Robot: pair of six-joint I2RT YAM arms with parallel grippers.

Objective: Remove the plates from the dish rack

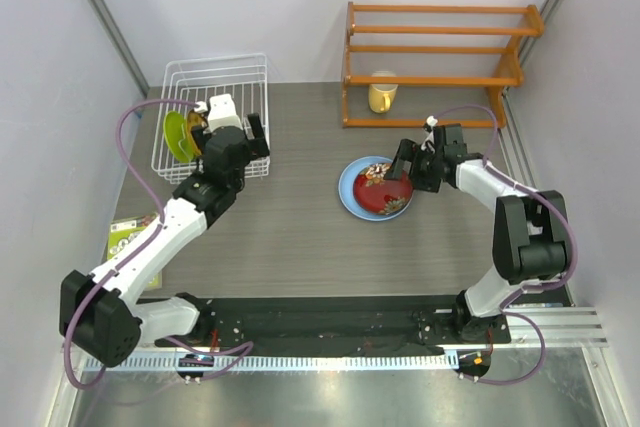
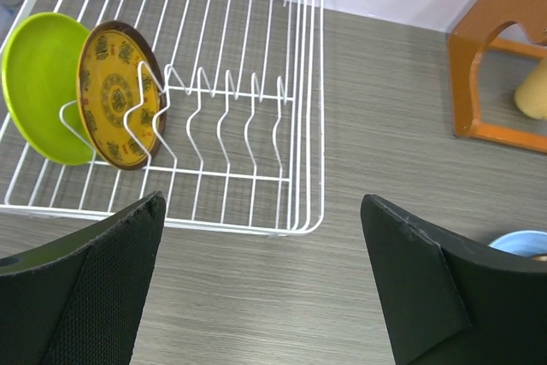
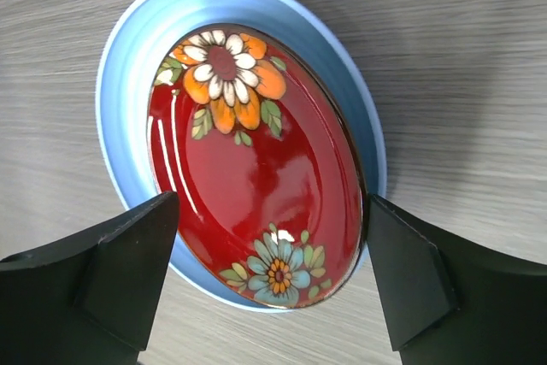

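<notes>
Nearest, at the front edge of the table [image 1: 300, 247], both arm bases stand on a dark strip, and a green printed packet [image 1: 128, 237] lies beside the left arm at the near left. Farther in, right of centre, the light blue plate [image 3: 120, 83] lies flat on the table with the dark red flowered plate [image 3: 256, 168] stacked inside it. The right gripper [image 3: 272, 207] hovers just above this stack, jaws spread wide on either side of the red plate, holding nothing. On the left, the left gripper [image 2: 261, 207] hangs by the right side of the dish rack [image 2: 312, 83], jaws likewise wide apart and empty. Inside the rack, toward its left end, the amber-yellow plate [image 2: 120, 96] stands on edge among the prongs. The lime green plate [image 2: 38, 83] stands just to its left, partly overlapped by it. Farthest back on the right, an orange wooden shelf [image 1: 430, 47] has a yellow mug [image 1: 381, 95] in its lower part.
</notes>
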